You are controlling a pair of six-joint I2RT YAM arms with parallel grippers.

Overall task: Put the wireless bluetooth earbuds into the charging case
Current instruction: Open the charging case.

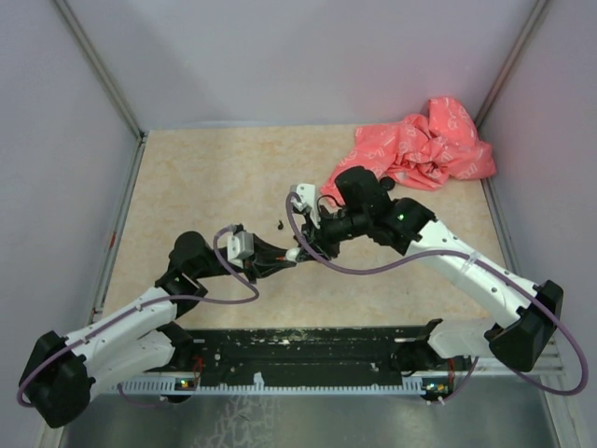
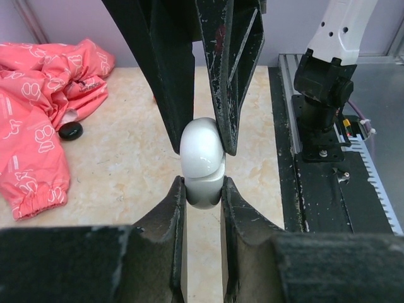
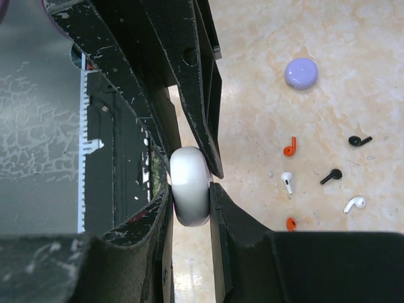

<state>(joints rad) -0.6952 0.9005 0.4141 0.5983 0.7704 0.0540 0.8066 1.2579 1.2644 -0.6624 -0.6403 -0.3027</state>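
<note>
A white rounded charging case (image 2: 202, 167) hangs above the table, pinched from two sides. My left gripper (image 2: 202, 188) is shut on its lower half. My right gripper (image 3: 189, 192) is shut on the charging case (image 3: 189, 186) from the opposite side, its fingers (image 2: 221, 95) reaching in from the top of the left wrist view. In the top view the two grippers meet at the charging case (image 1: 295, 252). Several earbuds lie loose on the table in the right wrist view: orange (image 3: 290, 146), white (image 3: 287, 182), black (image 3: 330, 176), white (image 3: 354, 204).
A pink cloth (image 1: 434, 145) is bunched at the far right corner, with a small black round thing (image 2: 70, 130) beside it. A lilac round disc (image 3: 301, 72) lies beyond the earbuds. The black base rail (image 1: 308, 350) runs along the near edge.
</note>
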